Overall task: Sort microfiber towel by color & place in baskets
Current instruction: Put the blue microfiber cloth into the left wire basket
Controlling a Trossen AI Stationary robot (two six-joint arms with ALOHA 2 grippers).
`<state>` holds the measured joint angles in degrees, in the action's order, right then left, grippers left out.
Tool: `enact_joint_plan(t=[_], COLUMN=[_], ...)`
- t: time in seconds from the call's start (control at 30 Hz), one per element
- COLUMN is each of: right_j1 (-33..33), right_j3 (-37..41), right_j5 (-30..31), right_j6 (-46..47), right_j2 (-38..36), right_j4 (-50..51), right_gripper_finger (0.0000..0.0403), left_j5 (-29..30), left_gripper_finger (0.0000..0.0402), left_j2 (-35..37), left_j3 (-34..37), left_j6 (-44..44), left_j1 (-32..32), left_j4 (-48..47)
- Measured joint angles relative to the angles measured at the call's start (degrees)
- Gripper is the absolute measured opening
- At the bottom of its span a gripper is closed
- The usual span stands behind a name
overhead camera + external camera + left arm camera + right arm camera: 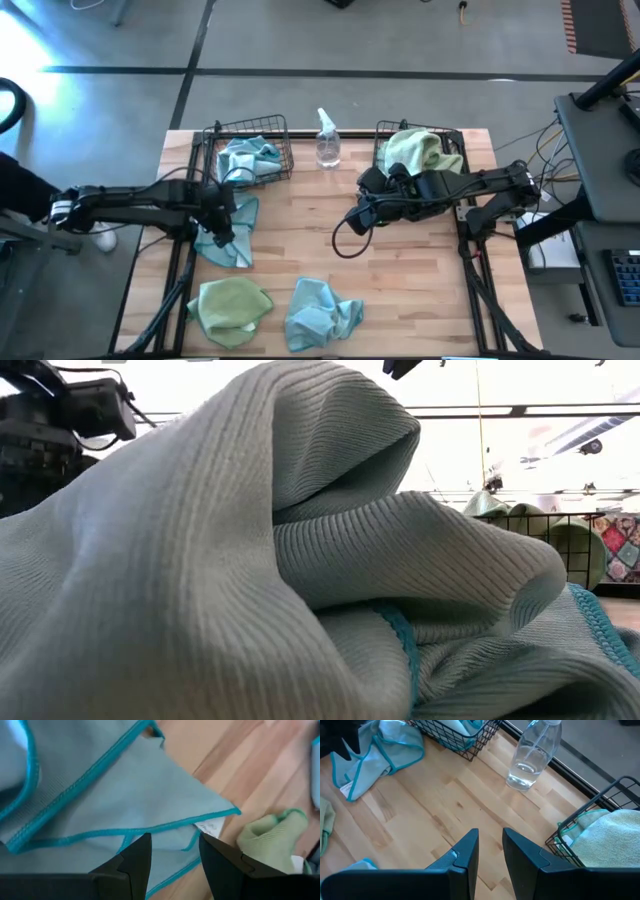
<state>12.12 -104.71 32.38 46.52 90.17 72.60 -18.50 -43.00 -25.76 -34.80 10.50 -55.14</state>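
Observation:
My left gripper (226, 214) (172, 840) is open and points down over a light blue towel (230, 240) (110, 795) lying crumpled on the table in front of the left basket (250, 152). I cannot tell whether its fingers touch the towel. That basket holds another blue towel (248, 158). The right basket (420, 150) (600, 820) holds a yellow-green towel (412, 150). My right gripper (360, 212) (491, 836), open by a narrow gap, hovers over bare wood near the table's middle.
A yellow-green towel (232, 308) and a blue towel (320, 312) lie near the table's near edge. The blue one fills the low view (250, 560). A clear spray bottle (327, 140) (532, 755) stands between the baskets. A black cable loop (345, 240) hangs below the right arm.

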Motion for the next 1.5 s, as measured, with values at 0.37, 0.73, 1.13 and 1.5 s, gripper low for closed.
enact_joint_plan(t=[0.37, 0.73, 1.13, 1.5], right_j1=[0.0, 0.0, 0.0, 0.0], right_j3=[0.0, 0.0, 0.0, 0.0], right_j5=[0.0, 0.0, 0.0, 0.0], right_j6=[0.0, 0.0, 0.0, -0.1], right_j2=[0.0, 0.0, 0.0, 0.0], right_j4=[0.0, 0.0, 0.0, 0.2], right_gripper_finger=[0.0082, 0.0082, 0.0082, 0.0082], left_j5=[9.2, 14.2, 14.1, 14.3], left_gripper_finger=[0.0149, 0.0149, 0.0149, 0.0149], left_j2=[0.0, -2.5, -10.2, -17.5], left_j3=[1.2, 2.3, 3.4, 3.1], left_j6=[-7.6, -10.1, -9.6, -9.4], left_j1=[0.0, 0.0, 0.0, 0.0], left_j4=[3.1, 3.5, 3.6, 5.9])
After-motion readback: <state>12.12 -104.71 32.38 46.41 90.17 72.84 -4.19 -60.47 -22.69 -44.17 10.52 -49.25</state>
